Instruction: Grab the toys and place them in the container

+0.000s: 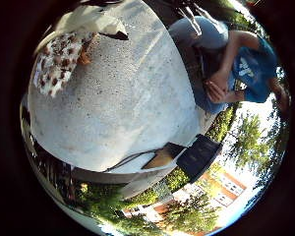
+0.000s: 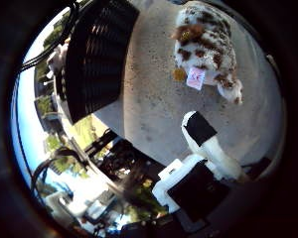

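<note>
— What's closest to your palm right now?

— My own fingers [image 2: 204,144], white with a black pad, reaching out straight over the speckled grey tabletop [image 2: 154,104]. They're relaxed and apart from everything; my hand [image 2: 198,173] holds nothing.

— And the toy?

— A plush toy [image 2: 206,42], white with brown spots, lying on the tabletop beyond my fingertip. A pink tag hangs off it on the side facing me. There's a bare strip of tabletop between the fingertip and the toy, so no contact yet.

— Which way does it run?

— Its long axis looks to run roughly across the line my fingers point along, though the view bends things, so I wouldn't swear to it.

— Where's the container?

— The black ribbed container [image 2: 97,54] stands on the same tabletop, off to one side of the toy and well apart from it. Its ribbed wall faces me.

— So what does the next move depend on?

— In my judgement, on closing that gap straight ahead: the toy lies forward of my fingertip, not under the palm. I'd have to advance before curling round its body, then carry it sideways to the container.
</note>
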### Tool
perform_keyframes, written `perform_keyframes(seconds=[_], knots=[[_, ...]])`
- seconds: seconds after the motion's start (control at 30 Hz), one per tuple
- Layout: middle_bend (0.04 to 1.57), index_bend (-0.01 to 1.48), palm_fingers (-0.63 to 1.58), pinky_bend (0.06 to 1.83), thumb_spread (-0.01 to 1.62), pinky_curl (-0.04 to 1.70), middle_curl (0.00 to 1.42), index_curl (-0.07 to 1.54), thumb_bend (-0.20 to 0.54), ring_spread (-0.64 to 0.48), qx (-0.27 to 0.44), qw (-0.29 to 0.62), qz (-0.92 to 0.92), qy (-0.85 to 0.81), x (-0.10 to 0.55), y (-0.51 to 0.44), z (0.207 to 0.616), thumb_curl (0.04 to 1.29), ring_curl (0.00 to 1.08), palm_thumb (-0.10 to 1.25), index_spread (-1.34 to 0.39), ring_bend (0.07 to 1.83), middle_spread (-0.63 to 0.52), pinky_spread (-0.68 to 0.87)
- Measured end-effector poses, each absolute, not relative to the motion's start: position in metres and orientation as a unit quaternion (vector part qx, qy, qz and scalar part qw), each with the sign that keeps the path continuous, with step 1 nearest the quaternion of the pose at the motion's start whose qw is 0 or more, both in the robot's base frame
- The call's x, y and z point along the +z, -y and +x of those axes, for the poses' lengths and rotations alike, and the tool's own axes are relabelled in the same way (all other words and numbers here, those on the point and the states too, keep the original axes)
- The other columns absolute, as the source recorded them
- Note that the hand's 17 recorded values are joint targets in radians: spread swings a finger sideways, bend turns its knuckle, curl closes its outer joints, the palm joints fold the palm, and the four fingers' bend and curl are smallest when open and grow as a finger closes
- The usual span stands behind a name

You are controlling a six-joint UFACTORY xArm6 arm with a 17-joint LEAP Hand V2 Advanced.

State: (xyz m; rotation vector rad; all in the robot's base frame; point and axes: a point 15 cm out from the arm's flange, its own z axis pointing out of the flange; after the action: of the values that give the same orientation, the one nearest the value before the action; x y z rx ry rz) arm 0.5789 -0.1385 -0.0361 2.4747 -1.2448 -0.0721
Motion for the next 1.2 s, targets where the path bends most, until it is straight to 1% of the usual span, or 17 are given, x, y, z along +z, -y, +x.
perform_keyframes(seconds=[0.13,0.3,0.43,0.53,0.6,0.67,0.7,0.77,0.83,0.9,1.0,1.03,1.13,1.2], knots=[[0.16,0.17,0.11,0.8,1.09,0.25,0.31,0.29,-0.03,0.28,-0.021,0.189,0.882,0.431,-0.05,0.133,0.58,0.38,0.3,0.67,-0.33,0.45,0.03,0.48],[0.17,0.19,0.18,0.81,1.09,0.24,0.31,0.3,-0.031,0.29,0.008,0.227,0.88,0.416,-0.054,0.142,0.584,0.37,0.3,0.67,-0.27,0.46,0.02,0.5],[0.19,0.2,0.39,0.83,1.08,0.22,0.31,0.31,-0.032,0.29,0.013,0.232,0.876,0.422,-0.057,0.148,0.583,0.37,0.31,0.66,-0.22,0.54,-0.01,0.51],[0.21,0.19,0.62,0.92,1.08,0.22,0.32,0.31,-0.03,0.27,0.011,0.233,0.877,0.421,-0.059,0.147,0.582,0.37,0.33,0.66,-0.21,0.63,-0.03,0.51],[0.32,0.18,0.85,0.94,1.08,0.22,0.36,0.31,-0.025,0.21,0.009,0.233,0.877,0.42,-0.064,0.147,0.581,0.37,0.37,0.68,-0.24,0.74,-0.06,0.47],[0.48,0.15,1.0,0.94,1.08,0.24,0.43,0.31,-0.024,0.18,0.006,0.232,0.877,0.42,-0.07,0.147,0.578,0.37,0.43,0.69,-0.29,0.87,-0.08,0.44],[0.52,0.14,1.01,0.93,1.08,0.24,0.45,0.31,-0.021,0.17,0.004,0.232,0.877,0.421,-0.073,0.148,0.576,0.37,0.44,0.7,-0.3,0.92,-0.09,0.43],[0.69,0.13,1.02,0.91,1.07,0.24,0.54,0.31,-0.013,0.13,0.001,0.233,0.873,0.428,-0.078,0.151,0.573,0.38,0.52,0.74,-0.35,1.08,-0.1,0.42],[0.8,0.13,0.98,0.93,1.07,0.26,0.6,0.3,-0.013,0.1,0.0,0.229,0.871,0.434,-0.084,0.153,0.571,0.39,0.57,0.77,-0.4,1.17,-0.12,0.41],[0.92,0.15,0.97,1.03,1.06,0.29,0.67,0.28,-0.014,0.05,-0.001,0.217,0.869,0.444,-0.088,0.154,0.571,0.4,0.62,0.8,-0.46,1.26,-0.14,0.39],[1.04,0.23,1.03,1.24,1.05,0.36,0.75,0.29,-0.025,-0.01,-0.01,0.183,0.86,0.477,-0.095,0.153,0.571,0.42,0.67,0.82,-0.57,1.29,-0.17,0.35],[1.05,0.24,1.04,1.28,1.05,0.38,0.76,0.29,-0.026,-0.02,-0.014,0.168,0.854,0.492,-0.097,0.153,0.571,0.42,0.67,0.82,-0.59,1.29,-0.17,0.34],[1.12,0.36,1.07,1.43,1.03,0.46,0.83,0.33,-0.02,-0.06,-0.025,0.12,0.842,0.525,-0.096,0.159,0.574,0.45,0.71,0.84,-0.69,1.3,-0.18,0.28],[1.16,0.42,1.06,1.5,1.03,0.5,0.86,0.36,-0.011,-0.08,-0.028,0.094,0.839,0.535,-0.087,0.155,0.58,0.47,0.74,0.88,-0.75,1.3,-0.18,0.25]])
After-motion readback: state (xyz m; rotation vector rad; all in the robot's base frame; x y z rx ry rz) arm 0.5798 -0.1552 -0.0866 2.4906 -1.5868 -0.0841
